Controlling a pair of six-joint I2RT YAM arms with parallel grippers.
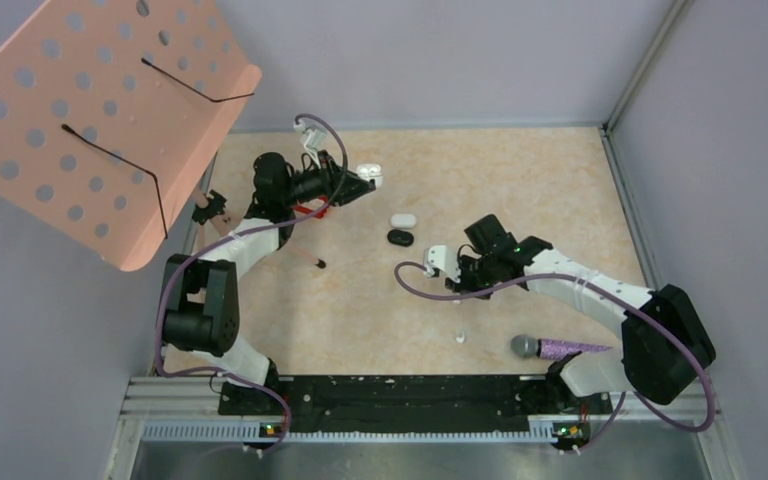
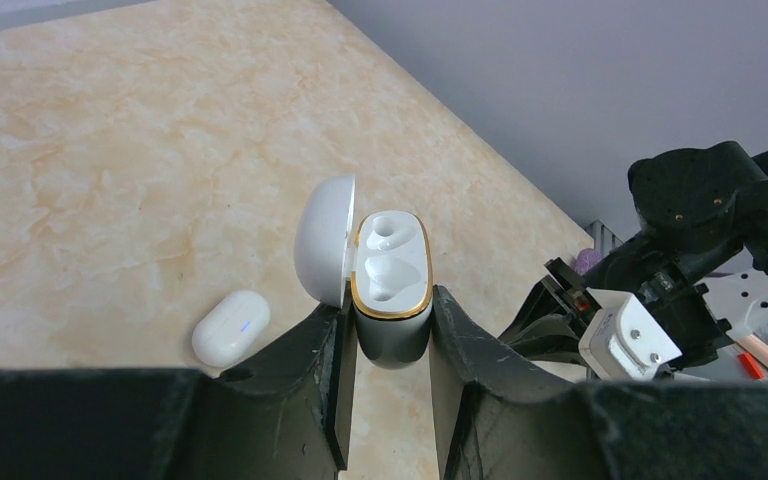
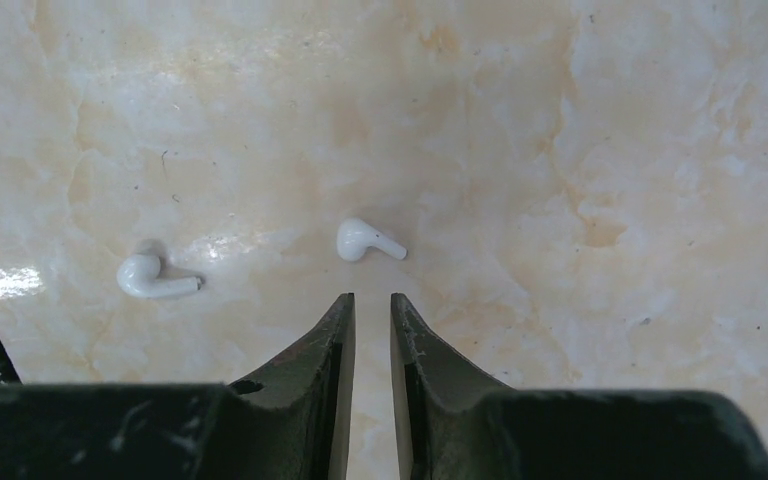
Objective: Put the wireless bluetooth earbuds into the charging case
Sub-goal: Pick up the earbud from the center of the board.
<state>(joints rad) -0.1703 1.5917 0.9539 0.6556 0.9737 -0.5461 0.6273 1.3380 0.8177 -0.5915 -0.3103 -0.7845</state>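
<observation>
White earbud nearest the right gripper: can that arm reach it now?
Probably yes: the white earbud lies on bare tabletop just ahead of the right gripper, nothing between, though the jaws stand narrow.

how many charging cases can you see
3. One open case clamped in the left gripper; a closed white case on the table; a black case just beside it. More may be out of sight.

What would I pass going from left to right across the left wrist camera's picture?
closed white case → open charging case, gripped between the left fingers → right arm
</observation>
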